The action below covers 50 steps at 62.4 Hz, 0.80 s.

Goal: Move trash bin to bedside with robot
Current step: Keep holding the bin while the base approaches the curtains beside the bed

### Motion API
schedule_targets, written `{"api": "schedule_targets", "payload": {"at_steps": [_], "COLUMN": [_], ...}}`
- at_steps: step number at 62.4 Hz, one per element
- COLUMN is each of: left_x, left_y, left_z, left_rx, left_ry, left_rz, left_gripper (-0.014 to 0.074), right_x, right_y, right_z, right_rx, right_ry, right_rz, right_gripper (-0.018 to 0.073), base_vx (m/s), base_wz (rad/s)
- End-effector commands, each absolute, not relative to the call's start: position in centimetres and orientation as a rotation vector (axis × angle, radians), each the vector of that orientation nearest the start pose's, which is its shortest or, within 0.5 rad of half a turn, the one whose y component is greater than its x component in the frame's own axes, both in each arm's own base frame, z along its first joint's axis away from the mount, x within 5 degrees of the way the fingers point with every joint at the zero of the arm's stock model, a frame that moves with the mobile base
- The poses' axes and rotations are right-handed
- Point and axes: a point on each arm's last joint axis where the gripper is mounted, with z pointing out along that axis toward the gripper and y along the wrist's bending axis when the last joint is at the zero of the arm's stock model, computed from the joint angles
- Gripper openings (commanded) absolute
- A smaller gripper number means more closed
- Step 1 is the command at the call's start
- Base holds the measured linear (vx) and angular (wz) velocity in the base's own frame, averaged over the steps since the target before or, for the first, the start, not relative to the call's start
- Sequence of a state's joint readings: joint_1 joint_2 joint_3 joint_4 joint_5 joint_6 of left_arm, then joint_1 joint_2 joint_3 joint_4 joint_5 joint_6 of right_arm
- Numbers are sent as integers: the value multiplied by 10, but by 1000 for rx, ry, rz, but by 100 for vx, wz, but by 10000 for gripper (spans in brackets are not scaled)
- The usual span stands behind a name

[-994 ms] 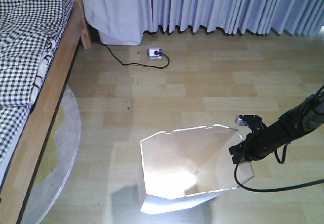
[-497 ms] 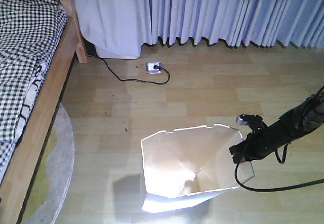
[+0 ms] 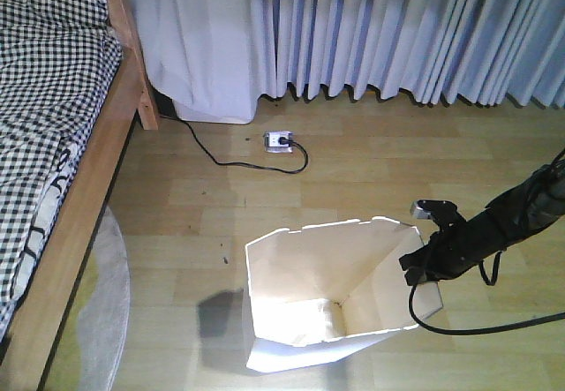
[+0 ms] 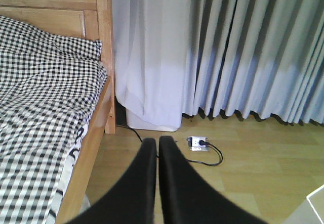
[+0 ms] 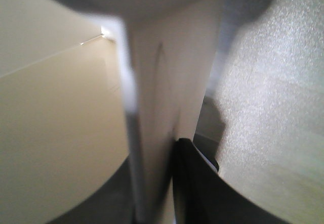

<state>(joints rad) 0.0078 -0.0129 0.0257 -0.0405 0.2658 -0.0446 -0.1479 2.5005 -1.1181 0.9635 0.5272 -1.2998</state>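
Observation:
The white trash bin (image 3: 300, 276) is held up off the wood floor, its cream inside facing the front view. My right gripper (image 3: 418, 273) is shut on the bin's right wall. Up close, that thin wall (image 5: 152, 107) sits pinched between the black fingers (image 5: 195, 183). The bedside lies to the left: a light wooden bed frame (image 3: 84, 219) with checked bedding (image 3: 44, 100), about a bin's width from the bin. My left gripper (image 4: 157, 142) is shut on nothing and points ahead toward the curtains. A bin corner (image 4: 317, 204) shows at its lower right.
A power strip (image 3: 280, 140) with a black cable (image 3: 221, 160) lies on the floor ahead. Grey curtains (image 3: 397, 29) and a white box (image 3: 212, 109) line the far wall. A pale round rug (image 3: 106, 312) lies beside the bed. My right arm's cable (image 3: 477, 327) hangs in the air.
The whole view has advanced toward the curtains: the power strip and curtain hem sit lower in the frame. The bin stays in the same place relative to my right gripper, moving along with it.

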Motion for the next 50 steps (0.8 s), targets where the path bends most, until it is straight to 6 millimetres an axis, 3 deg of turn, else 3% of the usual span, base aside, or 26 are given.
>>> {"api": "schedule_targets", "payload": {"at_steps": [1, 50], "left_x": [56, 56], "left_y": [0, 0], "left_z": [182, 182], "left_rx": [-80, -80], "left_ry": [1696, 1696], "left_rz": [-72, -72], "left_gripper": [-6, -6], "right_x": [348, 348], "right_y": [-3, -3], "right_z": [-22, -22], "right_rx": [-360, -360], "right_ry": [2882, 2882], "right_rz": [847, 847], "right_gripper": [-5, -5], "base_vx": [25, 25], "base_wz": [4, -3]}}
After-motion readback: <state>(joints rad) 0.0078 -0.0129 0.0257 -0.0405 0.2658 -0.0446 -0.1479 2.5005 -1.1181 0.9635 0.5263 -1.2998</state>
